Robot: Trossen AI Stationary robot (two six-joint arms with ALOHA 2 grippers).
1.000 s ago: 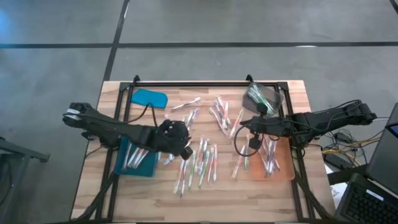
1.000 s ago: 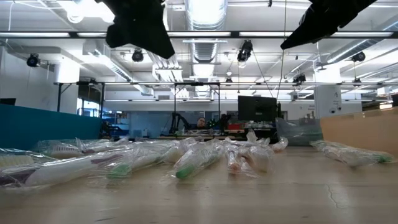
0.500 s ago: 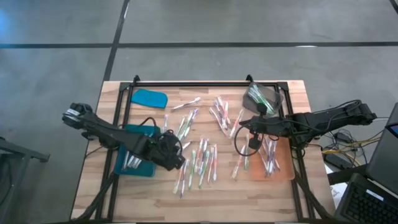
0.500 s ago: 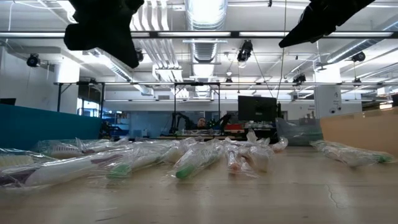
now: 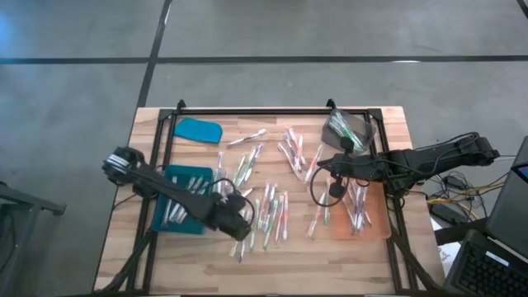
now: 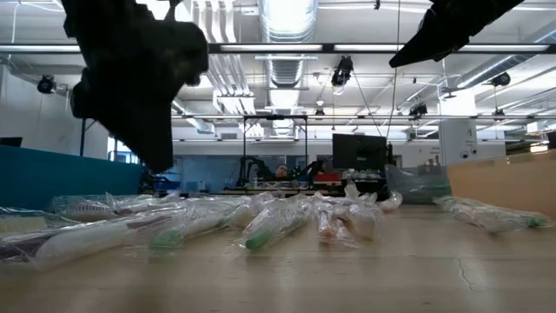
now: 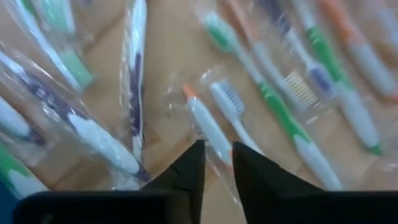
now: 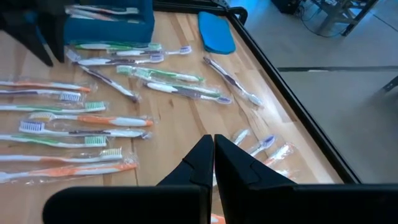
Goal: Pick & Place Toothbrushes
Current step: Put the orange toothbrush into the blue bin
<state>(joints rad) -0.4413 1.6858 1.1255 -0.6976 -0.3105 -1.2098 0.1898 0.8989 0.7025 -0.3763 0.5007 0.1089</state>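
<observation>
The left tool (image 5: 237,224) hangs low over the scattered toothbrushes (image 5: 266,216) near the middle of the wooden table (image 5: 330,256). In the left wrist view its two dark fingers (image 7: 189,171) stand slightly apart, with a narrow gap between them, and grasp nothing. The tips sit just above a wrapped toothbrush with a white handle and an orange end (image 7: 205,124); whether they touch its wrapper cannot be told. More wrapped brushes with green, white and purple parts lie all around it.

Just beside this tool, toward the table's left edge, a teal tray (image 5: 183,210) holds a few toothbrushes. A loose teal lid (image 5: 198,130) lies near the table's far left corner.

The right tool (image 5: 323,164) hovers above the table right of centre, fingers clenched together and holding nothing. An orange tray (image 5: 373,229) with several toothbrushes lies nearby on the right side, and a clear bag of brushes (image 5: 346,129) sits near the far right corner.

In the low view, wrapped toothbrushes lie in a row across the tabletop.
</observation>
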